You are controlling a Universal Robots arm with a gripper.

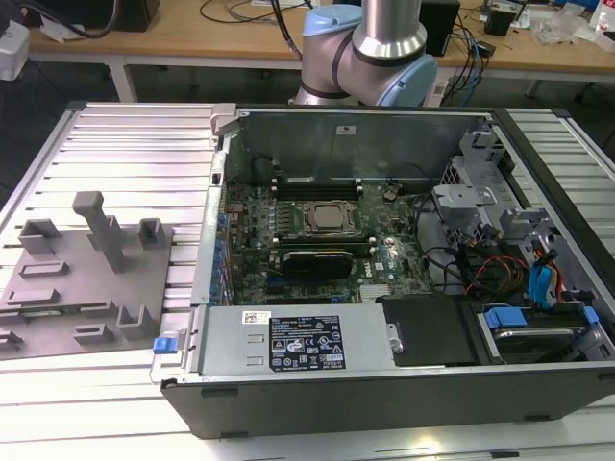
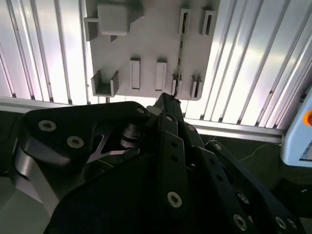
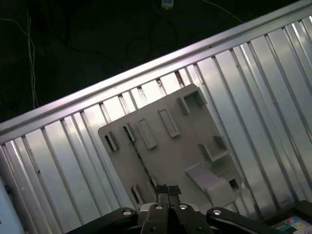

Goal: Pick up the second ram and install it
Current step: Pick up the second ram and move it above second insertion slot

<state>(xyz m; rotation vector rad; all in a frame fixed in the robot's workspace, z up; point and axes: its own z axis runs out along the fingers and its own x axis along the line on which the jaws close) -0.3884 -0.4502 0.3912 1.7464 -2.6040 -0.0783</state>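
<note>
the end effector (image 3: 167,190) hangs over the grey fixture plate (image 3: 183,146) that lies on the ribbed table (image 3: 58,165), with its two fingers drawn together to a thin seam and nothing between them. the second ram (image 3: 141,158) stands on edge in the plate's slots, so in both wrist views it reads as a thin dark line. in the second wrist view its near end sits just past the fingertips and its long axis runs straight away from them across the plate, towards the pair of slots at the far side. the stick lies a little to one side of the seam, judging by the first wrist view, and is not yet touched.
</note>
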